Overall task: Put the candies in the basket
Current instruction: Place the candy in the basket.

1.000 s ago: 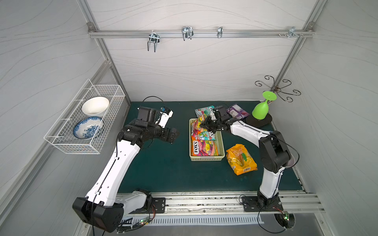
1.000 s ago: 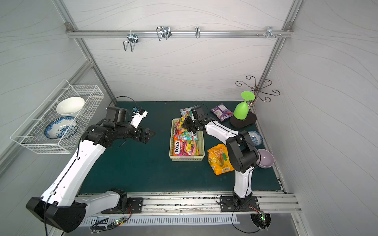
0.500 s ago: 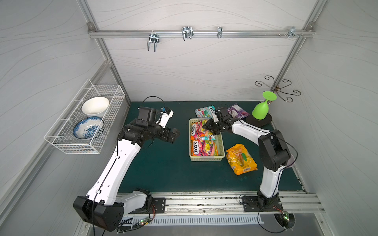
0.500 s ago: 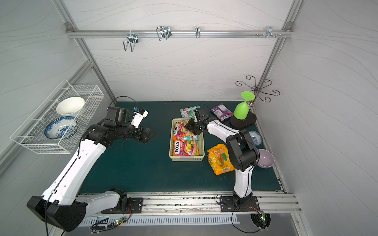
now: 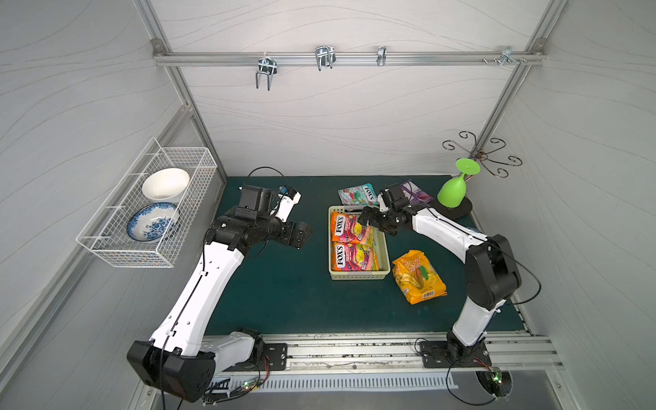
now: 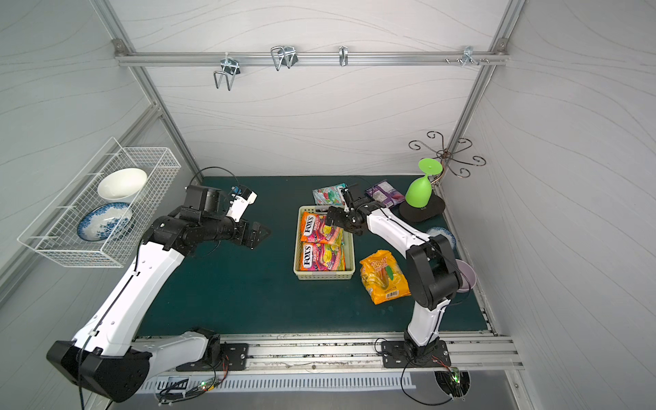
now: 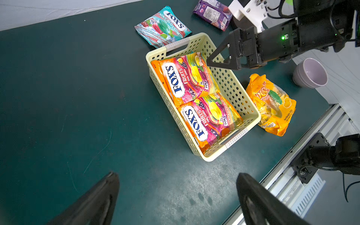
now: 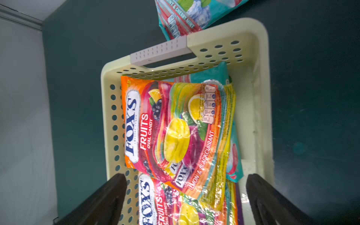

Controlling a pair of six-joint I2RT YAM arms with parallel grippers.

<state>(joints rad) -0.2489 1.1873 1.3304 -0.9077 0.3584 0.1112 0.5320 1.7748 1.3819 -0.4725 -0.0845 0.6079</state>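
Observation:
The pale green perforated basket (image 5: pixel 358 276) stands mid-table and holds two orange FOX'S candies (image 5: pixel 349 229), (image 5: pixel 353 255) on top of others. My right gripper (image 5: pixel 367 218) hovers open just above the basket's far end. Its fingers (image 8: pixel 116 187) straddle the upper orange packet (image 8: pixel 171 126) without touching it. A teal packet (image 8: pixel 212 72) peeks out beneath. Outside the basket lie a teal packet (image 5: pixel 356 194), a purple packet (image 5: pixel 417 193) and a large yellow-orange bag (image 5: pixel 419 277). My left gripper (image 5: pixel 305 236) hangs open and empty over bare mat left of the basket (image 7: pixel 206 157).
A white wire basket (image 5: pixel 149 209) with two bowls hangs on the left wall. An upturned green goblet (image 5: pixel 452 190) stands on a black base at the back right. A lilac bowl (image 6: pixel 465 280) and a blue-patterned dish (image 6: pixel 442 234) sit by the right edge.
My right gripper has opened and let go of the orange packet, which now lies in the basket's far end. The left arm has not moved.

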